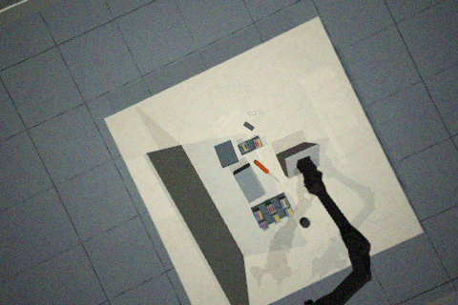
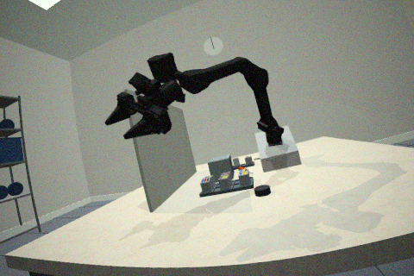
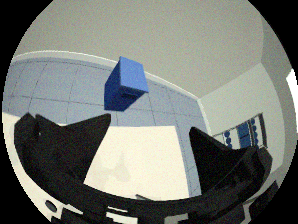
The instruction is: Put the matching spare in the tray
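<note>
My gripper is open and empty, high above the table near its front edge; in the top view it is cut off by the bottom edge. Several small grey units with coloured labels stand on a dark board. Two similar units are on a smaller dark board behind; I cannot tell which unit is the mounted one. A flat dark square, possibly the tray, lies beside the smaller board. No part code is legible.
A tall grey panel stands left of the boards. A grey box, an orange screwdriver, a small dark block and a black puck are on the table. A blue box is beyond the table.
</note>
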Tool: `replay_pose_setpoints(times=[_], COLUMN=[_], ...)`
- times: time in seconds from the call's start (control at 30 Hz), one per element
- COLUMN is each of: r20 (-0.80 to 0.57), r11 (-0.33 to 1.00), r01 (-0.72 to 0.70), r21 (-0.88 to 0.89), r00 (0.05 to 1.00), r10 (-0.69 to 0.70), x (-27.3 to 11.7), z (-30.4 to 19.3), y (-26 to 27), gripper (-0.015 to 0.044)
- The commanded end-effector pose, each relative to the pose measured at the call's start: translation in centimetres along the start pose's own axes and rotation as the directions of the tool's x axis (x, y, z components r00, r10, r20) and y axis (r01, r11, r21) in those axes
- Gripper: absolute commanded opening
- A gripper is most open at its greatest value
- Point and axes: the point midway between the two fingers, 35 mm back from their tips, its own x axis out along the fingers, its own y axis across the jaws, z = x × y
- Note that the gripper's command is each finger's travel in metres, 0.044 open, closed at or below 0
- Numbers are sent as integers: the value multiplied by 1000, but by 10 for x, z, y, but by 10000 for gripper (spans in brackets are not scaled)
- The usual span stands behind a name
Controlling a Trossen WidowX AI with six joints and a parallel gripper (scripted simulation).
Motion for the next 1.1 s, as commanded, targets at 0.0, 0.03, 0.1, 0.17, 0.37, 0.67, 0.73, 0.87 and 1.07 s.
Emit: replay_pose_setpoints(times=[0.0, 0.03, 0.1, 0.17, 0.37, 0.67, 0.73, 0.87, 1.07], r20=[-154, -184, -244, -304, -475, -672, -694, -750, -847], r11=[999, 999, 998, 997, 992, 970, 963, 930, 816], r01=[28, 33, 44, 56, 93, 187, 210, 303, 513], r21=[24, 30, 41, 52, 88, 158, 171, 206, 266], r00=[988, 983, 969, 952, 879, 740, 720, 660, 528], r10=[-24, -27, -33, -38, -41, -33, -34, -49, -56], x=[-3, -5, -8, -13, -34, -77, -84, -109, -180], z=[-50, -59, -79, -98, -154, -222, -229, -250, -289], y=[-12, -14, -19, -23, -32, -50, -55, -80, -136], gripper=[440, 440, 440, 440, 440, 440, 440, 440, 440])
